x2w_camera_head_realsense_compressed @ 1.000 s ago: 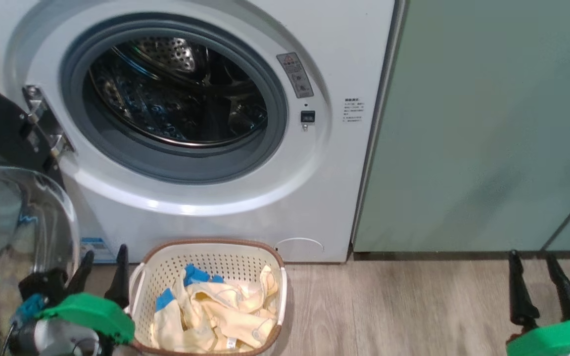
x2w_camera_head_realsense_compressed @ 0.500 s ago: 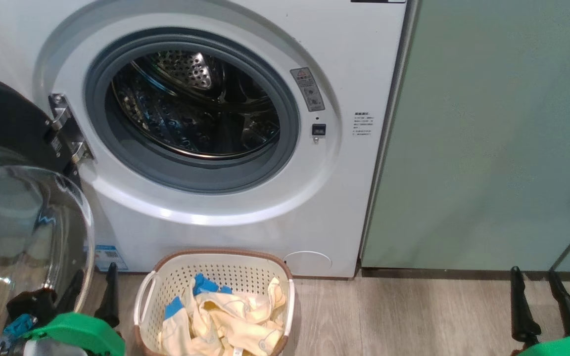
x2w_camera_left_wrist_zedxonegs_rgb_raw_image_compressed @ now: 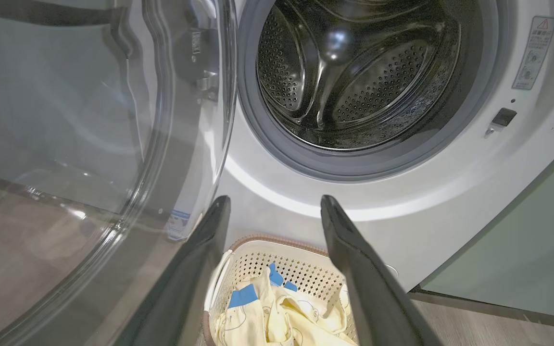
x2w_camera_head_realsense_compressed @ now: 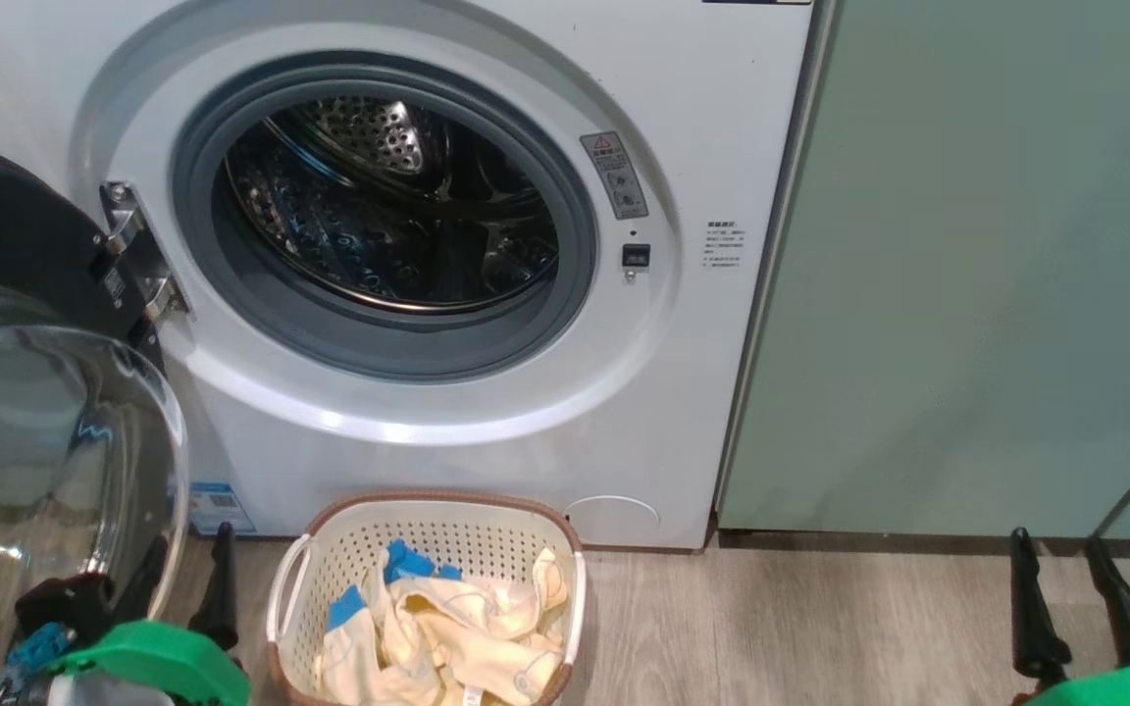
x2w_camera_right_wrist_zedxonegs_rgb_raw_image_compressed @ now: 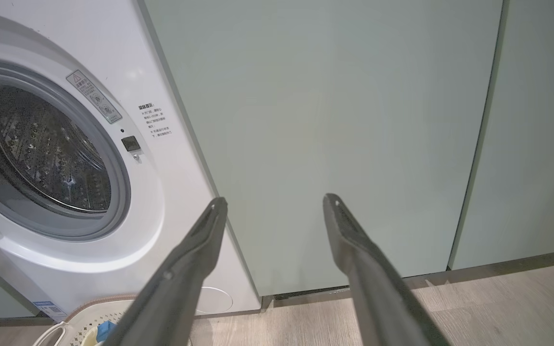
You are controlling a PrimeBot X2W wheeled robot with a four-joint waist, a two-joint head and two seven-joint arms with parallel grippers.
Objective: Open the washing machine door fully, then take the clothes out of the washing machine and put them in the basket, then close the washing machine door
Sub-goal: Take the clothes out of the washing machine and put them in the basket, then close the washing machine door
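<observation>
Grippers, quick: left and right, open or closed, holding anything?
Left gripper, two long dark fingers: open, holding nothing.
Right gripper, two long dark fingers: open, holding nothing.

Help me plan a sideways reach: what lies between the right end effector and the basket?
Bare wooden floor, nothing else, seen in the head view between the right end effector and the basket.

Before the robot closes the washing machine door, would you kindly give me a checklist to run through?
1. The washing machine is emptied: ok.
2. The clothes lie in the basket: ok.
3. The door stands wide open at the left: ok.
4. The left gripper is open, holding nothing: ok.
5. The right gripper is open, holding nothing: ok.
6. The basket sits outside the door's swing: cannot tell.
</observation>
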